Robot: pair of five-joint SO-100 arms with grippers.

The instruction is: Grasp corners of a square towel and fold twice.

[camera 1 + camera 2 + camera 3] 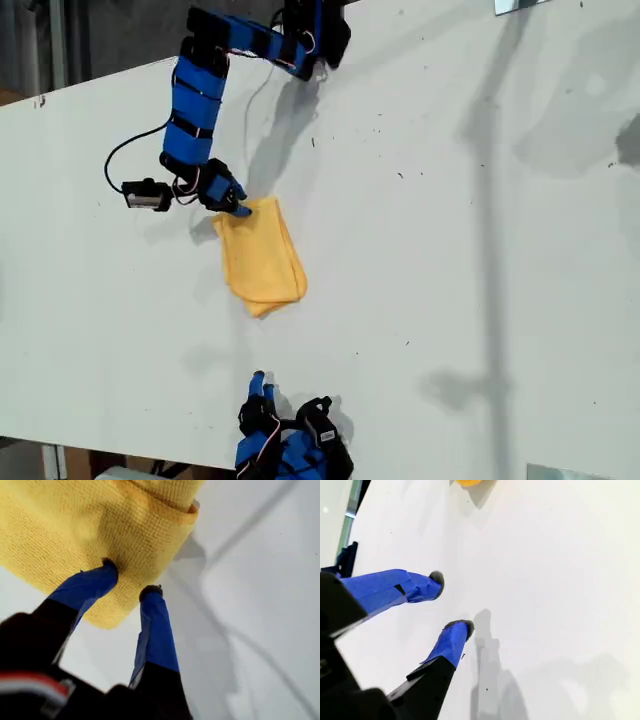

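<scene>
Yellow-orange soft cloth towel [260,262], already folded small, lay mid-table [450,250]. My first gripper [131,581] sat w/ jaws parted on its far corner; shallow bite could've slipped, dragging layers apart. My second gripper [452,600] open, well clear.

Bright, even light across the white table [480,250], slightly washed out in the exterior view. Soft grey shadows trailing toward the exterior view's right: a long thin streak running from far edge to near, a blurred patch by the far right corner. Short darker shadow just beside the towel [262,262], under the arm. No hard glare, only a pale sheen. Exterior view soft and grainy, fine detail smeared. Close up in the first wrist view, towel weave fairly crisp, gripper body near the lens dark and blurred. Second wrist view bright, faint double shadows on the table, edges hazy.
</scene>
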